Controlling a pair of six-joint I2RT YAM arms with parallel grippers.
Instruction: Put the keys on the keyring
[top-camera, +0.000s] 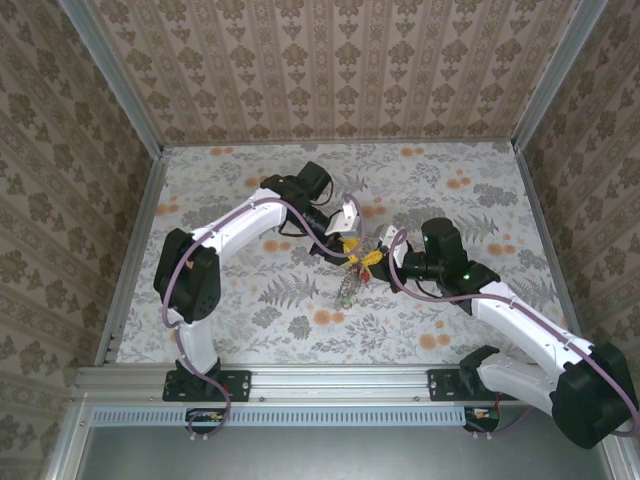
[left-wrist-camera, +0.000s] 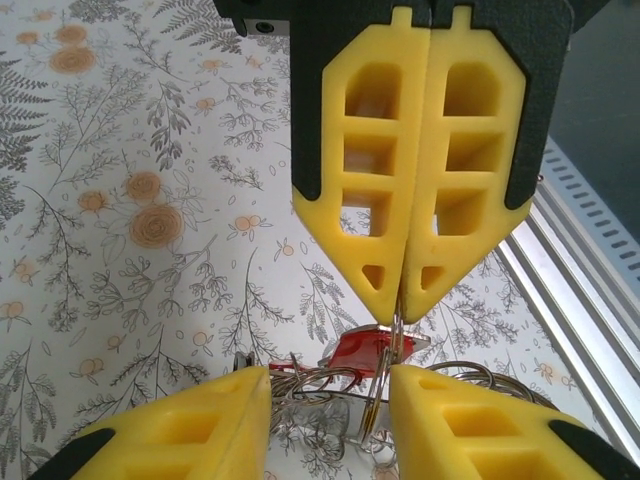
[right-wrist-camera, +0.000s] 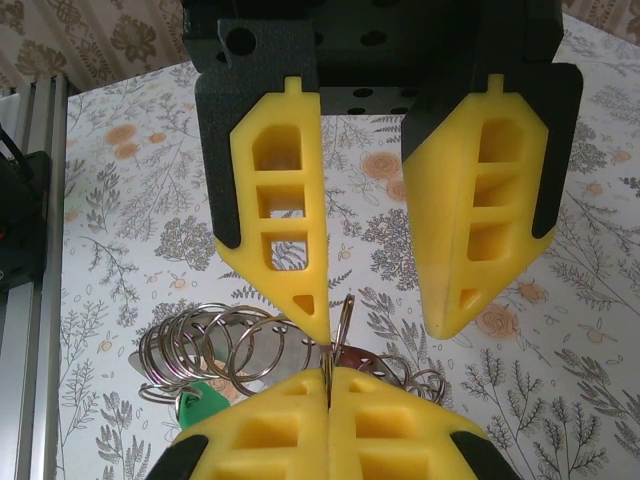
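At table centre, over the floral-print table (top-camera: 250, 330), the left arm (top-camera: 240, 225) and right arm (top-camera: 520, 320) meet tip to tip.

- Left gripper (right-wrist-camera: 380, 322): jaws partly apart, a clear gap between the yellow fingers (right-wrist-camera: 280, 220). Nothing is pinched. One upright loop of wire stands in the gap, touching neither pad as far as can be seen.
- Right gripper (left-wrist-camera: 402, 295): jaws pressed together, clamped on that thin upright loop. The wire runs straight down out of the seam between the pads.
- Keyring (right-wrist-camera: 215, 345): a bunch of linked dull metal rings, hanging and lying just below both grippers. From the top camera it trails toward the near edge under the fingertips (top-camera: 347, 288).
- Keys: the red key (left-wrist-camera: 362, 350) sits among the rings directly beneath the right gripper's tips. The green key (right-wrist-camera: 200, 412) lies at the edge of the ring bunch, away from both grippers' fingers. Whether either is threaded on a ring cannot be told.
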